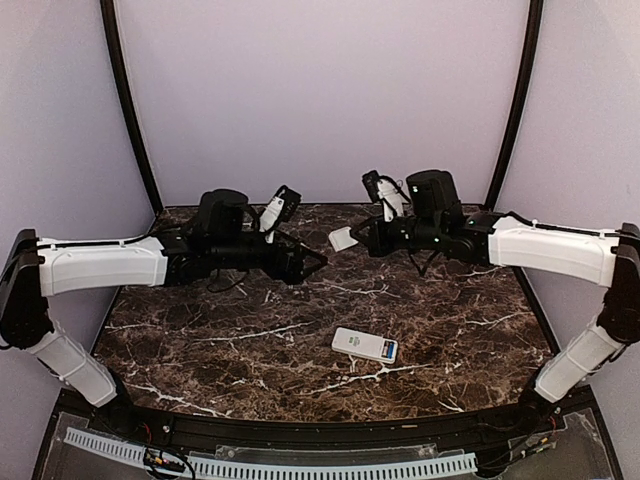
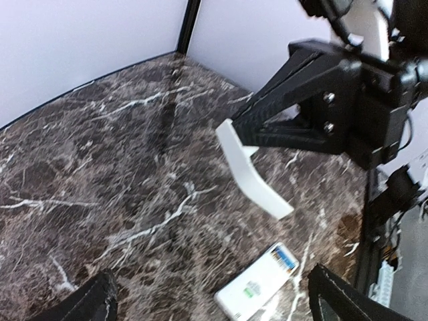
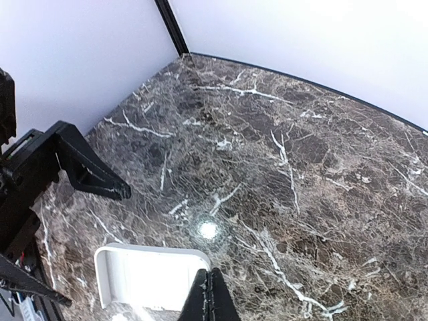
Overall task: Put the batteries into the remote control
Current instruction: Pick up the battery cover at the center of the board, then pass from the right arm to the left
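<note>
Remote control (image 1: 365,346): flat on the desk (image 1: 220,350), near its front edge, between my arms, touched by neither.
Cover piece (image 1: 343,239): white, raised off the desk toward the back.
Right jaws: pressed together on that cover piece's edge.
Left jaws: spread wide, empty, raised, facing the right ones.

— What do we have around us?
— Pale lilac walls (image 1: 320,90) on three sides, plain and evenly lit. We count two black posts (image 1: 128,110) curving up at the back corners.
— And below?
— Our table (image 1: 230,350) has a dark brown marble top veined in white. We see one small bright glare spot (image 3: 208,230) on it.
— At the near edge?
— We make out a white slotted strip (image 1: 300,468) running along it.
</note>
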`<state>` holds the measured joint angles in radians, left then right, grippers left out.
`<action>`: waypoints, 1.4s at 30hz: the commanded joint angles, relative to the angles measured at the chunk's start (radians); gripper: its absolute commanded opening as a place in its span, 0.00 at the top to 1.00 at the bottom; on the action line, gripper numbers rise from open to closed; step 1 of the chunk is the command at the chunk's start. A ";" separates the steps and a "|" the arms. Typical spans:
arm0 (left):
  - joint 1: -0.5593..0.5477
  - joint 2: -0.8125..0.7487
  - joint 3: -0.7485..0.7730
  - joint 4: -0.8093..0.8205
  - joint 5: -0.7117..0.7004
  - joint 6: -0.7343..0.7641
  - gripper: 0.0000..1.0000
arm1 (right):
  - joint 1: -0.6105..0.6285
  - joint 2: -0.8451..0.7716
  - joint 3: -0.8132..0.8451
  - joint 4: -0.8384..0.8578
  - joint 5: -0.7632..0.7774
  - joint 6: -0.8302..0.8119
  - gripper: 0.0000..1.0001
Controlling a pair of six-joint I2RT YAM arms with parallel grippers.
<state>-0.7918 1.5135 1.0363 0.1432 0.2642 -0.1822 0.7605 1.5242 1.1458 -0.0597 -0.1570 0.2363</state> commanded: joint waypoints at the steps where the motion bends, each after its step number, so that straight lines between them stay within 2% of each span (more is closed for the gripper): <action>1: -0.005 -0.067 -0.093 0.298 0.076 -0.163 0.05 | 0.013 -0.074 -0.056 0.189 0.063 0.270 1.00; 3: -0.024 -0.092 -0.142 0.421 0.007 -0.158 0.11 | 0.025 -0.105 -0.086 0.234 0.116 0.381 1.00; 6: -0.087 -0.118 -0.147 0.493 -0.141 -0.010 0.20 | 0.046 -0.143 -0.119 0.309 0.166 0.483 1.00; 7: -0.126 -0.122 -0.149 0.513 -0.170 0.066 0.21 | 0.058 -0.154 -0.122 0.326 0.209 0.498 1.00; 10: -0.166 -0.116 -0.168 0.651 -0.234 0.132 0.21 | 0.096 -0.184 -0.123 0.371 0.289 0.502 1.00; 12: -0.171 -0.103 -0.163 0.707 -0.249 0.124 0.26 | 0.118 -0.197 -0.122 0.394 0.318 0.491 1.00; 13: -0.170 -0.091 -0.158 0.718 -0.250 0.109 0.34 | 0.127 -0.200 -0.117 0.394 0.328 0.485 1.00; 15: -0.170 -0.070 -0.139 0.744 -0.239 0.080 0.41 | 0.147 -0.199 -0.107 0.396 0.349 0.466 1.00; 19: -0.170 -0.028 -0.094 0.755 -0.225 0.023 0.44 | 0.171 -0.197 -0.104 0.405 0.365 0.448 1.00; 29: -0.170 0.038 -0.030 0.781 -0.234 -0.039 0.41 | 0.201 -0.189 -0.099 0.418 0.397 0.422 1.00; 36: -0.171 0.056 -0.016 0.793 -0.235 -0.060 0.60 | 0.219 -0.167 -0.095 0.425 0.413 0.408 1.00; 42: -0.171 0.063 -0.016 0.804 -0.250 -0.039 0.66 | 0.229 -0.149 -0.088 0.429 0.406 0.404 1.00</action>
<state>-0.9623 1.5726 0.9970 0.9115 0.0235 -0.2295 0.9756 1.3556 1.0332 0.3309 0.2405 0.6537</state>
